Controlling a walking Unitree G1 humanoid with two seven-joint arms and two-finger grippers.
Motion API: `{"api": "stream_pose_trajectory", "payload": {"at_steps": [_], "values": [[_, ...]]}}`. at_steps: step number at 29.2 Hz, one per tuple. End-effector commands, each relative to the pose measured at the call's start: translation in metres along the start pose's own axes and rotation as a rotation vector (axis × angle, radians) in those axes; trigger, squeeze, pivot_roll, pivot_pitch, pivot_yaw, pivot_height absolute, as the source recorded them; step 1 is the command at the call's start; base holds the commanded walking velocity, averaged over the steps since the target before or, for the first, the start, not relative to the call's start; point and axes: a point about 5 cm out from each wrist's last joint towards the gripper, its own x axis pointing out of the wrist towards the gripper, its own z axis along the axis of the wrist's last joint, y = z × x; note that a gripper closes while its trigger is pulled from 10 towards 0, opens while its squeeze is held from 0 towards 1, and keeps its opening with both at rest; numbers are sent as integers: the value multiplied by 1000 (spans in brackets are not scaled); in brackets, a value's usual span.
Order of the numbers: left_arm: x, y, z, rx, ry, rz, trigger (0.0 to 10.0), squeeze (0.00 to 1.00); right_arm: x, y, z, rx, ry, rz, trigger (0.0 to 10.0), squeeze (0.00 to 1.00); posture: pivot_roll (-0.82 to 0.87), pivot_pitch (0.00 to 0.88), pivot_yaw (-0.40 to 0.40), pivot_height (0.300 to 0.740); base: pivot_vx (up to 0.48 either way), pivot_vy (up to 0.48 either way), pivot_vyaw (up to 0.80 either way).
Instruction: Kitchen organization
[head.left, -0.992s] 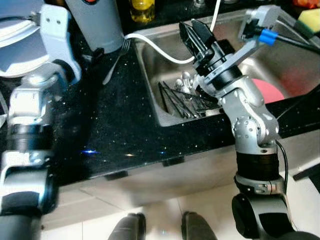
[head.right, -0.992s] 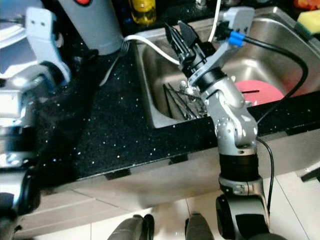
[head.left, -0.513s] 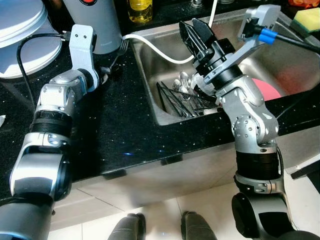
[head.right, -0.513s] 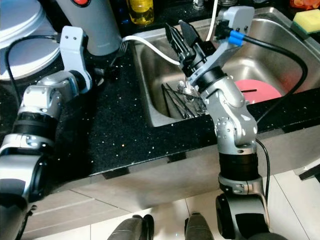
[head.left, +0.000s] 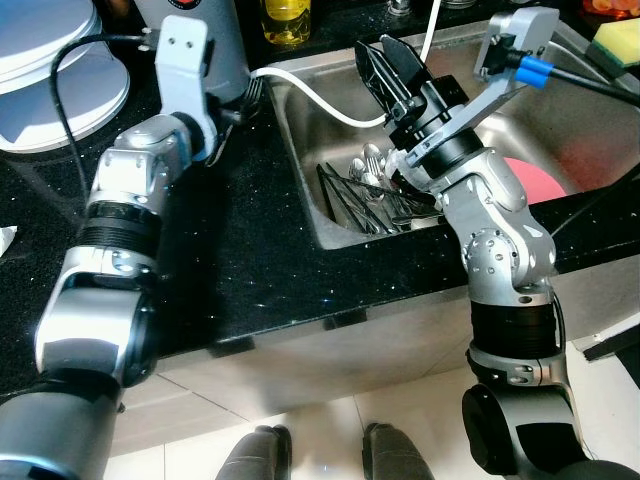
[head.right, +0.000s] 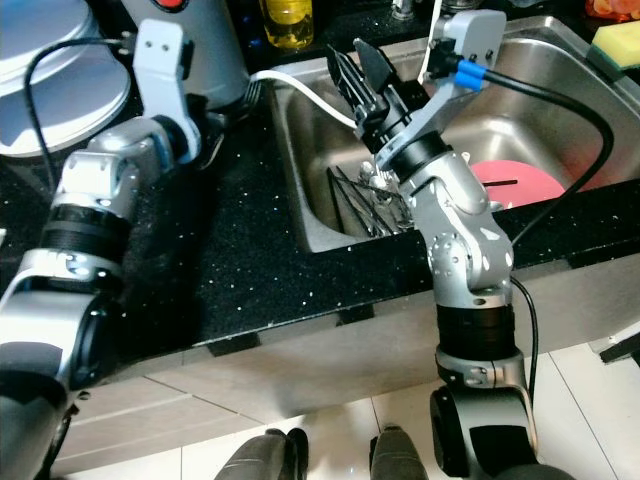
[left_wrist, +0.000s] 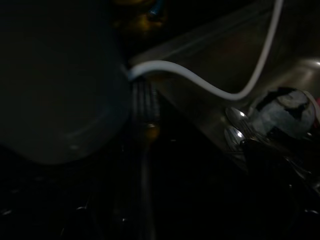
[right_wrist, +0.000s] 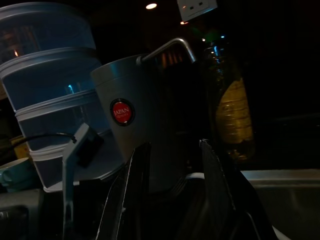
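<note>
A black speckled worktop (head.left: 250, 250) runs along pale cabinet fronts, with light floor tiles below. Set into it is a steel sink (head.left: 335, 235). Loose spoons, dark chopsticks and other cutlery lie in the sink's near corner, and a pink plate (head.left: 530, 180) lies on the sink floor beside them. A white cable (head.left: 315, 95) trails from the grey kettle (head.right: 205, 50) over the sink's edge. Behind the kettle stand a yellow bottle (head.left: 285, 18) and, further left, stacked clear tubs (right_wrist: 47, 100). A sponge (head.left: 612, 40) sits at the sink's far right corner.

The right gripper (head.left: 385, 65) hovers above the sink, its fingers slightly parted and holding nothing. The left gripper reaches to the kettle's base, where a fork (left_wrist: 145, 145) lies on the worktop; whether its fingers are open I cannot tell.
</note>
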Motion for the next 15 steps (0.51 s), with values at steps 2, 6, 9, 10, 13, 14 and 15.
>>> {"api": "stream_pose_trajectory", "payload": {"at_steps": [2, 6, 9, 10, 13, 14, 15], "values": [[4, 1, -19, -11, 73, 27, 10000, 0, 2, 4, -2, 0, 2, 14, 10000, 0, -46, 152, 94, 740, 0, 0, 0], [4, 8, -35, -34, 129, 79, 3098, 0, 1, 3, -1, -2, 3, 10, 10000, 0, -50, 152, 98, 740, 0, 0, 0], [0, 18, -47, -58, 162, 121, 0, 0, 0, 2, -1, -5, 2, 6, 10000, 0, -49, 151, 97, 740, 0, 0, 0], [-1, 20, -49, -67, 165, 126, 0, 0, 0, 2, -1, -5, 2, 6, 10000, 0, -49, 150, 97, 740, 0, 0, 0], [-2, 21, -50, -83, 169, 127, 0, 0, 0, 2, 0, -5, 1, 6, 10000, 0, -46, 149, 95, 740, 0, 0, 0], [-3, 22, -50, -92, 169, 123, 0, 0, 0, 2, 0, -4, 0, 7, 10000, 0, -46, 148, 93, 740, 0, 0, 0], [-3, 22, -50, -98, 169, 121, 0, 0, 0, 2, 0, -3, 0, 8, 10000, 0, -46, 148, 93, 740, 0, 0, 0]]}}
